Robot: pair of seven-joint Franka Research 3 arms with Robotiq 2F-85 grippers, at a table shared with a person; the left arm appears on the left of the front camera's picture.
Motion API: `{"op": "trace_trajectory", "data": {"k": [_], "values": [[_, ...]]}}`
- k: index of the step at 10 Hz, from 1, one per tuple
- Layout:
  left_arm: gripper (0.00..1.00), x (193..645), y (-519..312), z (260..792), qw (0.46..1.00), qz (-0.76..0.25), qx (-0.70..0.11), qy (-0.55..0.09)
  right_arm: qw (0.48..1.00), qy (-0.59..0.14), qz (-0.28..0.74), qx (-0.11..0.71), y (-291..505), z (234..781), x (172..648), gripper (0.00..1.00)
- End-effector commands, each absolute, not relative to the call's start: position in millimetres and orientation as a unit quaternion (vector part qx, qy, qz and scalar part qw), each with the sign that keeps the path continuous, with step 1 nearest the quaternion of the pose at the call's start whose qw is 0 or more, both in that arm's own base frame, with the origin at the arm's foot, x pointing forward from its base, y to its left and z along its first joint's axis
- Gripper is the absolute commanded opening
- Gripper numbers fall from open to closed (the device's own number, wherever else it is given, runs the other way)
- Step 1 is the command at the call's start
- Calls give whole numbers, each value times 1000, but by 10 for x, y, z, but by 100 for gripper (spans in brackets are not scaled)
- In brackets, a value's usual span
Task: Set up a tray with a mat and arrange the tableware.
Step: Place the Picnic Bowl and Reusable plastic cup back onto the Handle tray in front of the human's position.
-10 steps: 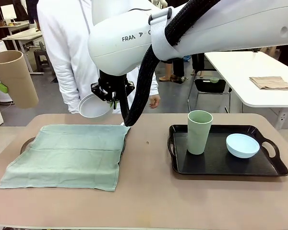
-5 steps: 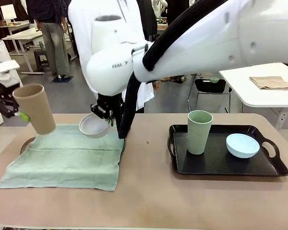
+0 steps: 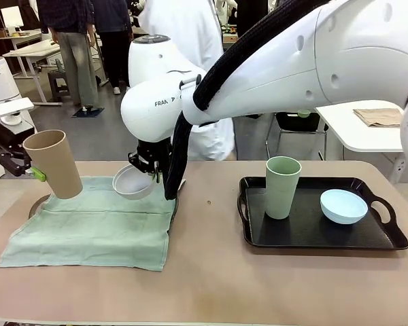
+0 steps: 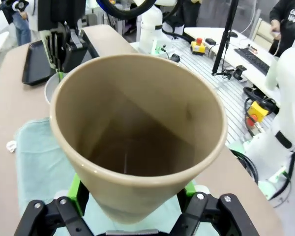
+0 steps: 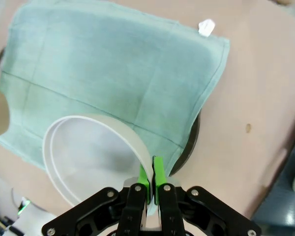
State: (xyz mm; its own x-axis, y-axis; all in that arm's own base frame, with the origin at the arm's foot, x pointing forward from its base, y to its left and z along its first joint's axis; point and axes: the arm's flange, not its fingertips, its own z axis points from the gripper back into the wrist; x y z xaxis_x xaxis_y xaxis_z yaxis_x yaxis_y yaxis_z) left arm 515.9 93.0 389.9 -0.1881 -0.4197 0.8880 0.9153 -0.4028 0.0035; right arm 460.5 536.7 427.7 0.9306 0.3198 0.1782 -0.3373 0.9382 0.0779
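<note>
The right hand (image 5: pixel 151 178) is pinched shut on the rim of the white bowl (image 5: pixel 86 157), its green pads clamping the wall from inside and outside. In the front view this arm reaches across from the right of the frame to left of centre. There the bowl hangs tilted, mouth turned toward the camera, just above the upper right corner of the mat (image 3: pixel 88 221). Whether its lower edge touches the cloth I cannot tell.

The left hand (image 4: pixel 132 206) grips the tan cup (image 3: pixel 53 163) low on its body, a pad on either side. The cup sits at the far left of the front view, over the mat's upper left corner. Its long axis is near upright but leans, with the mouth tipped toward the left edge of the frame. Its base is still in the air above the cloth.

The mat lies spread over a dark tray (image 3: pixel 35 204) that peeks out at both sides, on the left half of the table (image 3: pixel 211 285).

The placement turns on one relation: the mat is straight below both held pieces, so each hand seems to need only a short descent. The cup would need righting and the bowl levelling first.

The sage green cup (image 3: pixel 283 187) and pale blue bowl (image 3: pixel 343 206) stand apart on a black tray (image 3: pixel 313 238) at the right of the frame, well away from both hands. They are on the right arm's side.
</note>
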Motion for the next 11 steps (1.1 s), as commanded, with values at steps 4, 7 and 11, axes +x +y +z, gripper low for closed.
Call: {"op": "trace_trajectory", "data": {"k": [4,7,11], "values": [[86,5376,956,3460,490,-719,-360,-336,977,-66,197,55,5476,3894,4767,5],[86,5552,886,3184,524,-696,-360,-334,974,-65,206,65,5506,3710,4807,5],[86,5560,846,3072,529,-669,-415,-317,974,-56,210,67,5502,3458,4910,5]]}}
